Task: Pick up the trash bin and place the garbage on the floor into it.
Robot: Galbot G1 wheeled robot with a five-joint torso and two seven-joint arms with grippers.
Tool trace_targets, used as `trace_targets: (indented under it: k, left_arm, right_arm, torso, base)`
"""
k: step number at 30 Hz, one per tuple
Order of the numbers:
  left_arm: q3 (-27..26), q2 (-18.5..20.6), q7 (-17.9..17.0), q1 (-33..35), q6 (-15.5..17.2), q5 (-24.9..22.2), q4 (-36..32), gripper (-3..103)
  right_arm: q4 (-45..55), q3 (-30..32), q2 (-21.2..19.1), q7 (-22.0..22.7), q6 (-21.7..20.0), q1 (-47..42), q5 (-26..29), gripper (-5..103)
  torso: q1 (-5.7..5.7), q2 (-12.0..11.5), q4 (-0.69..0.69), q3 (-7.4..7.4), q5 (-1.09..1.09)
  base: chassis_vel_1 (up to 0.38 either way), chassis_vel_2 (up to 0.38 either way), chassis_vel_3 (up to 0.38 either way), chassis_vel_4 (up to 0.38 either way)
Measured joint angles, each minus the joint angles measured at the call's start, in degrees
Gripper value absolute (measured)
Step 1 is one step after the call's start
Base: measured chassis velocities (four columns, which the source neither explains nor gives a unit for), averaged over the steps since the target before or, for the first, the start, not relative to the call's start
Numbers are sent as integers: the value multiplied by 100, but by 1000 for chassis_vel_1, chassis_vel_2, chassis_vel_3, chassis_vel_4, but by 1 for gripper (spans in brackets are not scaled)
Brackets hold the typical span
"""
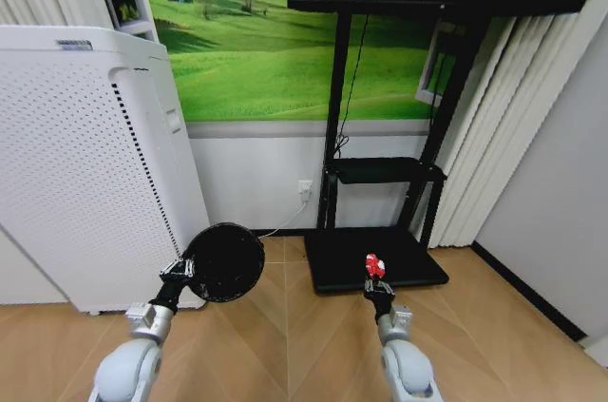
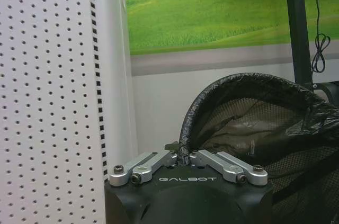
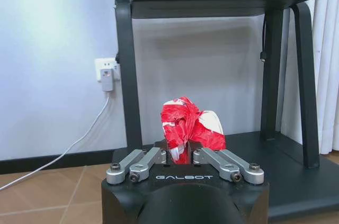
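My left gripper [image 1: 182,270] is shut on the rim of the black mesh trash bin [image 1: 224,262], holding it off the floor beside the white cabinet. In the left wrist view the left gripper [image 2: 184,156] pinches the bin [image 2: 259,123] at its bag-lined rim, and the mesh inside shows. My right gripper [image 1: 377,285] is raised and shut on a red-and-white wrapper [image 1: 375,266], a piece of the garbage. The right wrist view has the crumpled wrapper [image 3: 189,126] sticking up from the right gripper [image 3: 184,152].
A tall white perforated cabinet [image 1: 85,164] stands at the left, close to the bin. A black screen stand with a flat base [image 1: 375,258] and a shelf [image 1: 380,170] is ahead. A wall socket with a white cable [image 3: 106,73] is behind. Wooden floor lies between.
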Motion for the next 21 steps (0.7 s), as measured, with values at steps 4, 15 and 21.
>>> trace_targets:
  k: [4,15,21]
  left_arm:
    - [-9,-33,-12,25,0,21,-36,3]
    - [15,-183,-129,-110,-105,-76,398,3]
    - [215,-197,26,-703,53,-881,1071,3]
  right_arm:
    - [16,-73,-11,-1,26,-42,25,18]
    - [48,-100,-19,-144,388,-59,51,18]
    - [546,41,-134,-571,289,-134,433,18]
  torso:
    - [0,0,0,-1,-1]
    - [-1,1,1,-1,0]
    - [0,0,0,1,0]
  base:
    - [199,-220,-211,211]
    - [200,-197,-185,182]
    - [13,-6,-9,14]
